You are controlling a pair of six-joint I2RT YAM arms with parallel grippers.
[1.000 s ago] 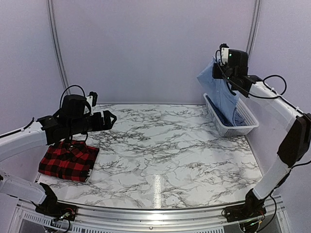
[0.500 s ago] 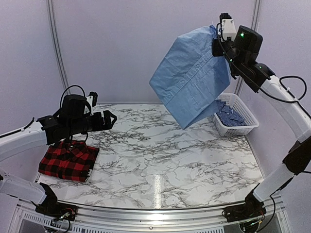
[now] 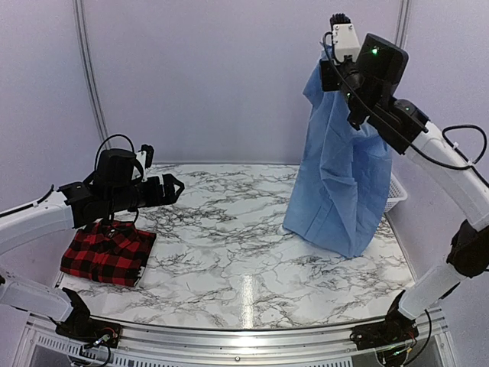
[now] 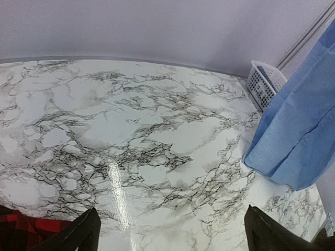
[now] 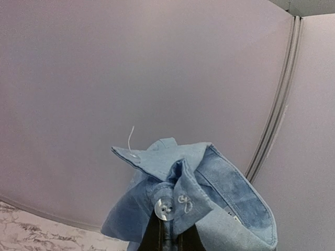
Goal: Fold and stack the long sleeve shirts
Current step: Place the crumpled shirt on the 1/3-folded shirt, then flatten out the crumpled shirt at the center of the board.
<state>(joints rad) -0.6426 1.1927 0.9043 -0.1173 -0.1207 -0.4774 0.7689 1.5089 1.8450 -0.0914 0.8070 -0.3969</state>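
Blue shirt, plain light cloth, over right half of table. Hangs full length from right gripper, raised high near back wall. Jaws clamped tight on collar; button and buttonhole stitching just above fingertips in wrist view. Drapes in long vertical folds, bottom edge down at the marble; touching or just clear, cannot tell. Covers most of white basket at right rear edge; only a corner showing.

Plaid shirt, red and black, folded into a flat rectangle. Lies at near-left corner of table, well apart from blue one.

Left gripper: jaws spread wide, nothing between them. Hovers above the marble, just beyond plaid shirt, pointing toward table's middle. Plaid corner visible at lower-left edge of left wrist view.
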